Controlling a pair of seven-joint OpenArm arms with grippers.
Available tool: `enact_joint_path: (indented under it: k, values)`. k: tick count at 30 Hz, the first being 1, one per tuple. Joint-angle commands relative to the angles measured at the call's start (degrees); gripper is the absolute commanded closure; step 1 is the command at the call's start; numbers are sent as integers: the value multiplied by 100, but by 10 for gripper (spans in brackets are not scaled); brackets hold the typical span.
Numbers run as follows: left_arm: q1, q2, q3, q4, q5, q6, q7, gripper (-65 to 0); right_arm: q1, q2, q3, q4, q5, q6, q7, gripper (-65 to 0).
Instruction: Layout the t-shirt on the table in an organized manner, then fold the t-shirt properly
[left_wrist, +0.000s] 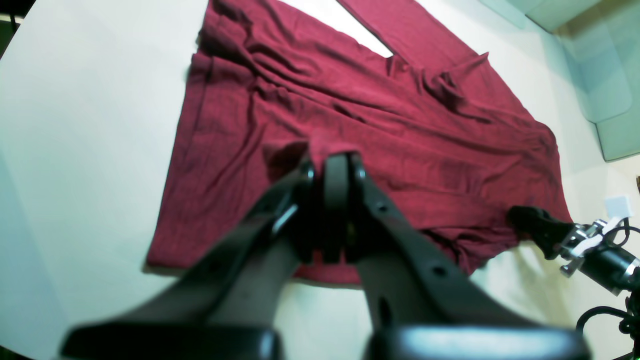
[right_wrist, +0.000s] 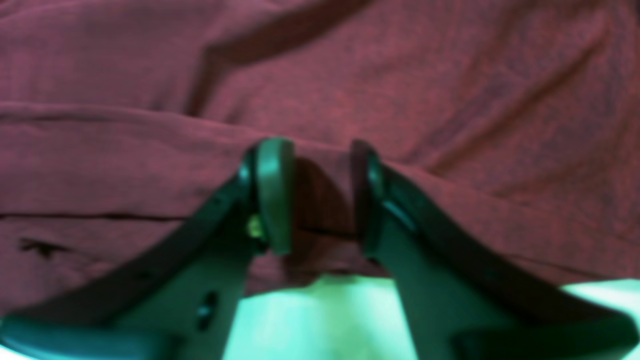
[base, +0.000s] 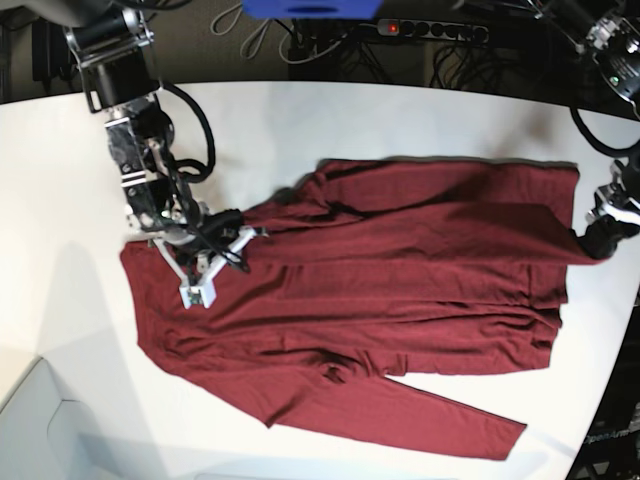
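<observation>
The maroon t-shirt (base: 400, 260) lies spread across the white table (base: 300, 120), wrinkled, with one long sleeve (base: 420, 410) stretched along its near side. At the shirt's right edge in the base view, my left gripper (base: 592, 240) is shut on a small raised pinch of fabric; in the left wrist view its closed fingertips (left_wrist: 336, 165) sit over the t-shirt (left_wrist: 350, 100). My right gripper (base: 228, 250) is on the shirt's left end. Its jaws stand apart (right_wrist: 322, 195), straddling a fabric edge of the t-shirt (right_wrist: 400, 75) without pinching it, with bare table (right_wrist: 325, 310) just below.
A power strip (base: 430, 30) and cables run behind the table's far edge. A pale box (base: 40, 430) sits off the table's near left corner. The table's curved edge (base: 610, 380) passes close to the shirt's right end. My right arm (left_wrist: 590, 250) shows in the left wrist view.
</observation>
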Motion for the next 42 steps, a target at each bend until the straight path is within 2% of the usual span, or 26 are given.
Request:
enact_joint_path:
  k: [1,5,9,18,19,24,34,42]
  values:
    - [-52,-108,-17,73,-177,35,-112,-4,130,17,18,92,17,10,145,-262]
    - [-52,-108,-17,73,-177,35,-121,-4,104,-1,18,101,17,10,145,-305]
    - [-52,-108,-17,73,-177,35,-121,-4,69,17,-211,92,17,18,163,-290]
    - [-43,-99,-17,73,-177,35,-94,-4,16,34,-307,83,8,1,128,-12]
    - [-43,-99,-17,73,-177,35,-94,-4,16,78,-307,83,8,1,128,0]
    - [-43,-99,-17,73,-177,35,-77,-4,60,193,-254,127,8,1,128,0]
    - [133,-99,-26,73,-186,35,-85,-4,-327,254,748,672,25,18,128,0]
    - [581,68,-26,82,-186,35,-68,-4,-582,245,809,760,25,18,145,0]
